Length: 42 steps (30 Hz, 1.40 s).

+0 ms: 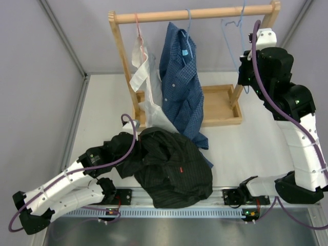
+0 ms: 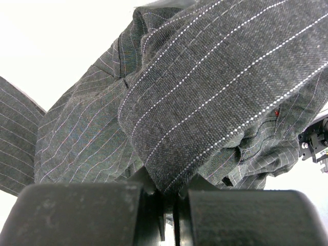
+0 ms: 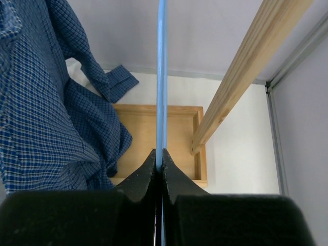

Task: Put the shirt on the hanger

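Note:
The black pinstriped shirt (image 1: 171,169) lies crumpled on the table near the front edge, a small red tag showing on it. My left gripper (image 1: 122,142) sits at the shirt's left edge. In the left wrist view it (image 2: 169,197) is shut on a fold of the shirt (image 2: 205,66). The light-blue hanger (image 1: 237,43) hangs from the right end of the rack rod. My right gripper (image 1: 245,69) is raised beside it. The right wrist view shows this gripper (image 3: 160,166) shut on the hanger's thin blue wire (image 3: 162,77).
A wooden rack (image 1: 195,14) stands at the back with a wooden tray (image 1: 220,105) at its base. A blue checked shirt (image 1: 179,77) and a white garment (image 1: 146,77) hang on it, left of the hanger. The rack's right post (image 3: 246,77) runs just right of my right fingers.

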Available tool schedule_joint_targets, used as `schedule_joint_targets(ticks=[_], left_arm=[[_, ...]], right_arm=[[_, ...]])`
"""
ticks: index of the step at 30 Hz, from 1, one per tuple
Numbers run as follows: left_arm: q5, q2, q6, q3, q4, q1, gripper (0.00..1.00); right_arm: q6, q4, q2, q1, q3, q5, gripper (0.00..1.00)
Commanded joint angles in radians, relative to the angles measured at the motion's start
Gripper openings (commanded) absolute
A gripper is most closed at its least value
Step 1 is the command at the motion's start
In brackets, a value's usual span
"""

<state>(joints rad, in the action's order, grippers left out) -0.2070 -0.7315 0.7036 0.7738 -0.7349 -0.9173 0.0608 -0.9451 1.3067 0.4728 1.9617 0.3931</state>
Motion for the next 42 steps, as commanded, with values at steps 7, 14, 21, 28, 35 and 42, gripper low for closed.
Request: schedule_joint_targets(ticks=[7, 14, 21, 28, 35, 42], left_arm=[[-0.029, 0.006, -0.016, 0.033, -0.012, -0.002, 0.00], [-0.058, 0.021, 0.007, 0.044, -0.037, -0.002, 0.00], [-0.111, 0.020, 0.028, 0.079, -0.089, -0.002, 0.00], [-0.114, 0.015, 0.028, 0.107, -0.095, -0.002, 0.00], [-0.089, 0.012, 0.033, 0.148, -0.110, -0.002, 0.00], [-0.107, -0.034, 0.082, 0.245, -0.169, -0.002, 0.00]], right_arm=[[-0.035, 0.117, -0.012, -0.020, 0.066, -0.105, 0.00], [0.022, 0.019, -0.122, -0.020, 0.006, -0.204, 0.00], [0.054, -0.073, -0.426, -0.022, -0.248, -0.358, 0.00], [0.007, -0.121, -0.652, -0.020, -0.311, -0.750, 0.00], [-0.012, -0.193, -0.738, -0.007, -0.360, -0.905, 0.00], [0.007, -0.130, -0.722, 0.001, -0.614, -1.062, 0.00]])
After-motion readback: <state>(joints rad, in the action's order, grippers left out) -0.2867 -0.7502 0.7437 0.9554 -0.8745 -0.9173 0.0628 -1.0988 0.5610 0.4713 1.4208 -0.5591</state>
